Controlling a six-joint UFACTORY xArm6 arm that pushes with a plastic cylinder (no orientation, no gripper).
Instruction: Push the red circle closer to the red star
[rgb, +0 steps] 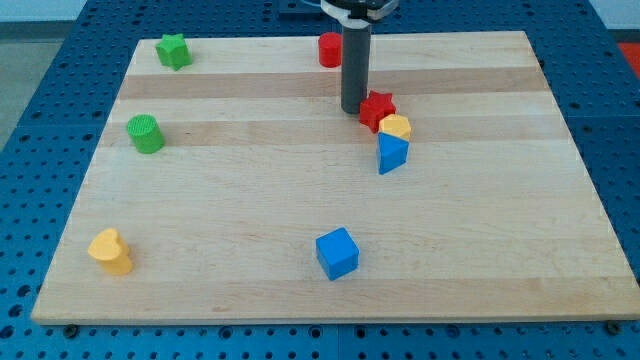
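Note:
The red circle is a short red cylinder near the view's top edge of the wooden board, partly hidden behind the dark rod. The red star lies below and to the right of it, right of centre. My tip rests on the board just left of the red star, touching or almost touching it, and well below the red circle.
A yellow block and a blue triangular block sit tight against the red star's lower right. A green star, a green cylinder, a yellow heart-like block and a blue cube lie elsewhere on the board.

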